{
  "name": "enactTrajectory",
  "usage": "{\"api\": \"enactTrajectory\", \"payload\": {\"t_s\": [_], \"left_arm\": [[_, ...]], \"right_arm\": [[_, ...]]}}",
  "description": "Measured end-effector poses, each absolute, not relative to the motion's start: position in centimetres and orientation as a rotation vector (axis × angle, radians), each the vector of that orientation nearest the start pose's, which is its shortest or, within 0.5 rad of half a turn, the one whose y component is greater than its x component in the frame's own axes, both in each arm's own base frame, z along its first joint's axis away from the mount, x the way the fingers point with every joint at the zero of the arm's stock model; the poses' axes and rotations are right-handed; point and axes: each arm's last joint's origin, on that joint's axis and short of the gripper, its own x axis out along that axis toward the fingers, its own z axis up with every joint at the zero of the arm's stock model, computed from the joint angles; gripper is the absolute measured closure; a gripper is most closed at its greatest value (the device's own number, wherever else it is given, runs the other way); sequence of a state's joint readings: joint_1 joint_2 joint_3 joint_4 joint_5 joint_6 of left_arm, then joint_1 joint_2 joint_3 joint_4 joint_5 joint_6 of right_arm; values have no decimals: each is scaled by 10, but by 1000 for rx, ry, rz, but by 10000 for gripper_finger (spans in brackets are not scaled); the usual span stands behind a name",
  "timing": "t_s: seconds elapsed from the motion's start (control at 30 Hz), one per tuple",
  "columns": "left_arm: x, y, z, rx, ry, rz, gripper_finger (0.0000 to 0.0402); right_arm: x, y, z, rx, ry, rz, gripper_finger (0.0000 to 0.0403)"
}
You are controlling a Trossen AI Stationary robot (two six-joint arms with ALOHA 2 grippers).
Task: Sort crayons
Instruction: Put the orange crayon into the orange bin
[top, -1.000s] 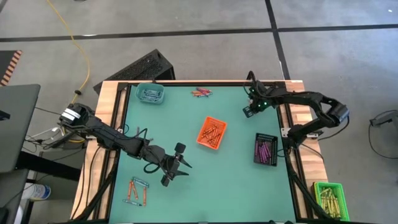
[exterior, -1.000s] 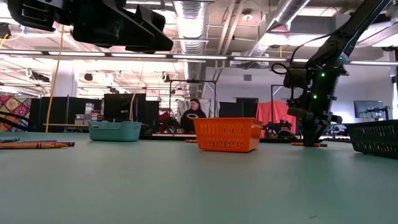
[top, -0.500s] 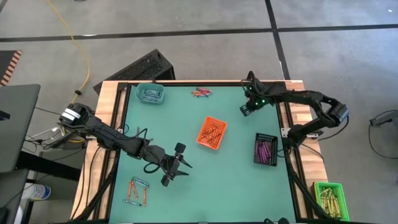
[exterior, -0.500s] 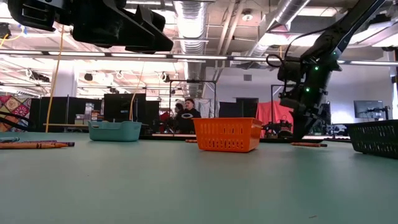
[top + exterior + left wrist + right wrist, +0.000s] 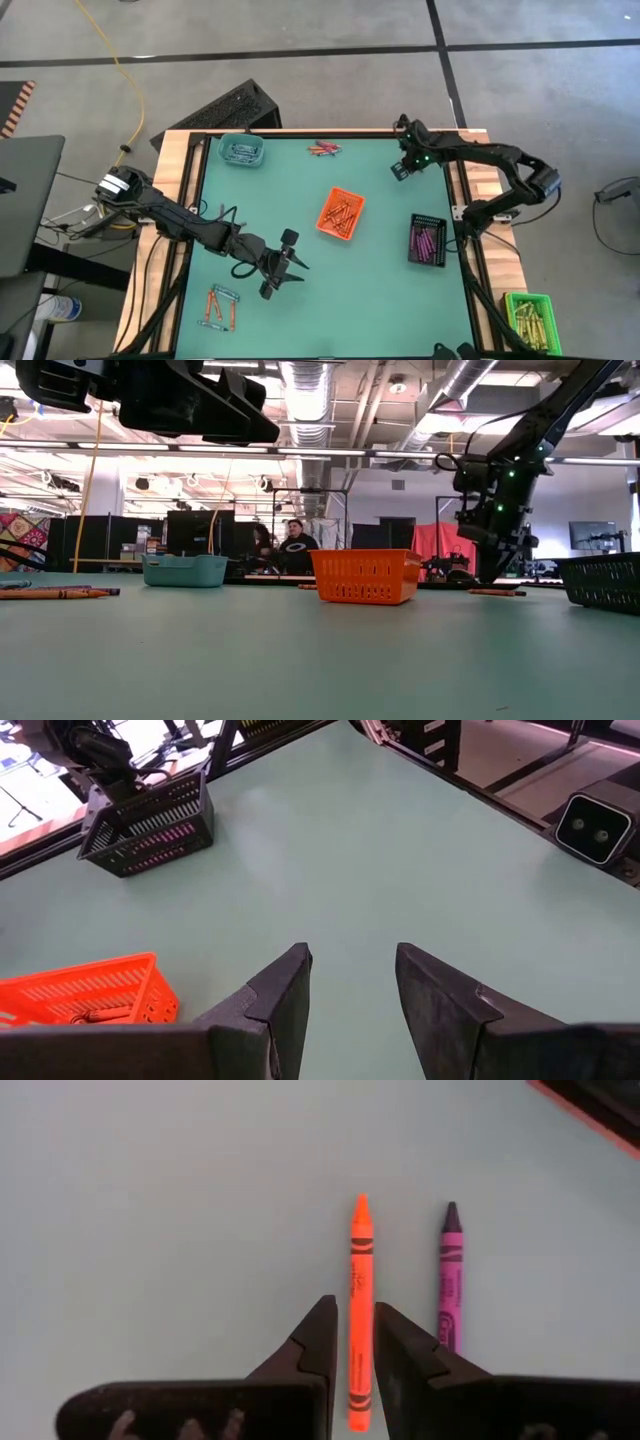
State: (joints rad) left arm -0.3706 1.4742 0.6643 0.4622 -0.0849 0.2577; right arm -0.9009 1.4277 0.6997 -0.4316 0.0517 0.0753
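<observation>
On the green desk [image 5: 330,290], right gripper [image 5: 350,1342] jaws straddle an orange crayon [image 5: 358,1295], not visibly clenched; squeezing looks next. Left gripper [image 5: 350,982] waits released.

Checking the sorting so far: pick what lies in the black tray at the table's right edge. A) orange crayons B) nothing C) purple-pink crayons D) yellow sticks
C: the overhead view shows purple-pink crayons lying inside the black tray, while the orange ones fill the orange tray at mid-table.

Two dark jointed arms, wedge-shaped black fingers [image 5: 280,1000].
</observation>
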Motion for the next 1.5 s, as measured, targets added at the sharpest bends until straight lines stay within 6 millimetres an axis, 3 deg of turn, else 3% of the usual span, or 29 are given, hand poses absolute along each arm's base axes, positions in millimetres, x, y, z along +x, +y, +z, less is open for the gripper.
{"api": "enactTrajectory", "payload": {"t_s": [0.17,1.5], "left_arm": [[278,-106,197,332,302,-325,262],[279,-106,198,315,297,-322,262]], "right_arm": [[142,-190,149,567,1093,-888,337],[155,-171,136,506,1127,-871,337]]}}
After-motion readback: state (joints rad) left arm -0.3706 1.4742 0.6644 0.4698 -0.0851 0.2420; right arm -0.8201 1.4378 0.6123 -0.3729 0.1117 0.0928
